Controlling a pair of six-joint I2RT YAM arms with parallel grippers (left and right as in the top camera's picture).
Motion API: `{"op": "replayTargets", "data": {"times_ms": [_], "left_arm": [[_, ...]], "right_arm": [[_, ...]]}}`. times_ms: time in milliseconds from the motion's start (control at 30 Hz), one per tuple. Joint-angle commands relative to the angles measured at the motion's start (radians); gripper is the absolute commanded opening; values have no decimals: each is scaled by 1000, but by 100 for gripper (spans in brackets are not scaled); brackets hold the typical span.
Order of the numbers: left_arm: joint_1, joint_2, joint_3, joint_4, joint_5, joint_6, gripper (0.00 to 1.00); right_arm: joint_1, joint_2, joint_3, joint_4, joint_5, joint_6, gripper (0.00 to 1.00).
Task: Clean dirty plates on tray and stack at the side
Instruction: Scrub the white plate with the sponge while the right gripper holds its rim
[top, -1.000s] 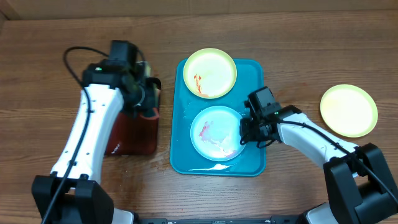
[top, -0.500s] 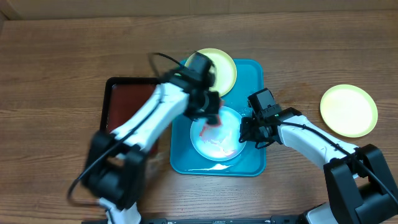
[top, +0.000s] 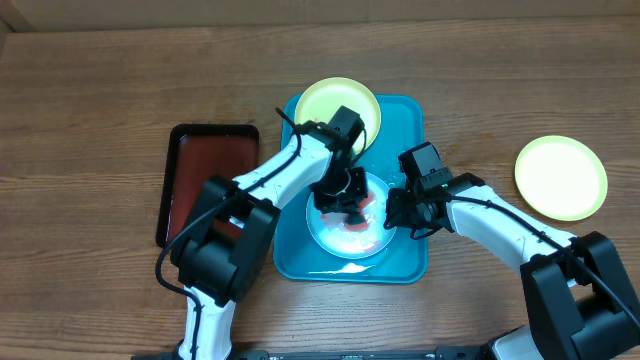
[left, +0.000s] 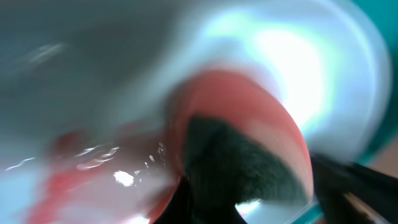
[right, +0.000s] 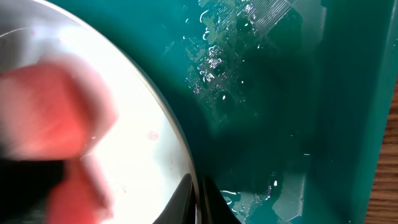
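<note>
The left gripper clamps a red sponge against the sauce-smeared light-blue-rimmed plate, and the right gripper pinches that plate's right rim, fingers narrow. The plate lies in the turquoise tray near a yellow-green-rimmed plate. Another yellow-green plate rests on the table, well apart.
</note>
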Motion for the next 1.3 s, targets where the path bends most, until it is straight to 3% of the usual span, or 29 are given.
{"op": "replayTargets", "data": {"times_ms": [0, 133, 267, 333, 567, 767, 1033, 1200, 1267], "left_arm": [[55, 29, 78, -112, -211, -19, 4], [94, 29, 123, -217, -376, 55, 4], [108, 33, 119, -227, -369, 117, 4], [104, 33, 119, -213, -328, 119, 4], [39, 88, 118, -50, 65, 119, 4], [-51, 129, 119, -55, 140, 127, 4], [-97, 127, 122, -144, 110, 160, 4], [-45, 127, 142, -241, -56, 154, 4], [-15, 127, 169, -287, -185, 137, 4]], "right_arm": [[2, -15, -11, -10, 43, 17, 4], [2, -15, -11, -9, 43, 18, 4], [2, -15, -11, -9, 43, 17, 4], [2, -15, -11, -9, 43, 17, 4], [2, -15, -11, -10, 44, 40, 4], [-14, -15, -10, -21, 117, 167, 4], [-51, -16, 4, -18, 118, 192, 4], [-51, -16, 4, -18, 117, 192, 4], [-51, -16, 4, -18, 114, 193, 4]]}}
